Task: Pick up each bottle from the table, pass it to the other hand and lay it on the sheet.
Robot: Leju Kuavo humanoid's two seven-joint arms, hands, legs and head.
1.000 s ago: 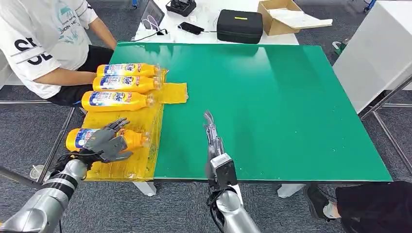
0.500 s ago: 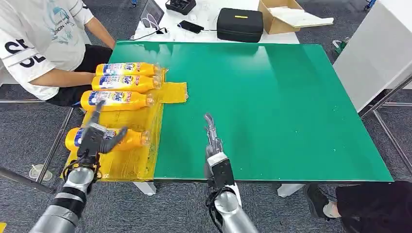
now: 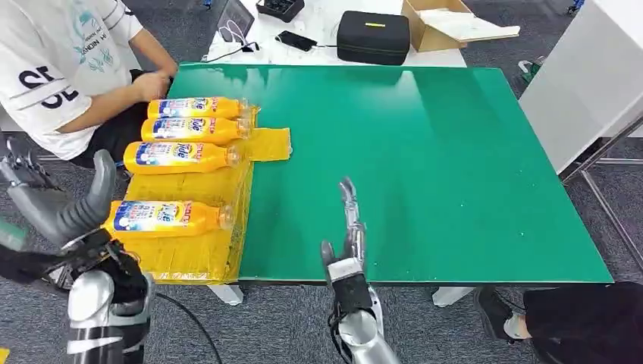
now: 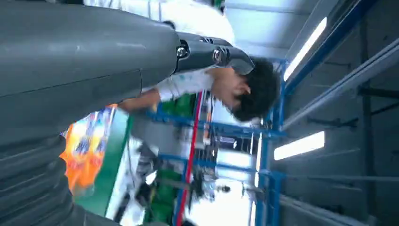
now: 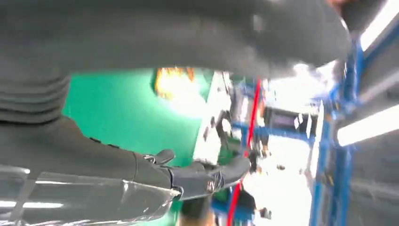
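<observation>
4 bottles (image 3: 168, 216) lie on the sheet (image 3: 199, 258); both robot hands empty.

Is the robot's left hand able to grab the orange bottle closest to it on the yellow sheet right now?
No. The left hand is open and raised well above the table, its fingers pointing up and away from the nearest orange plastic bottle lying on the yellow sheet. Nothing lies between them.
</observation>
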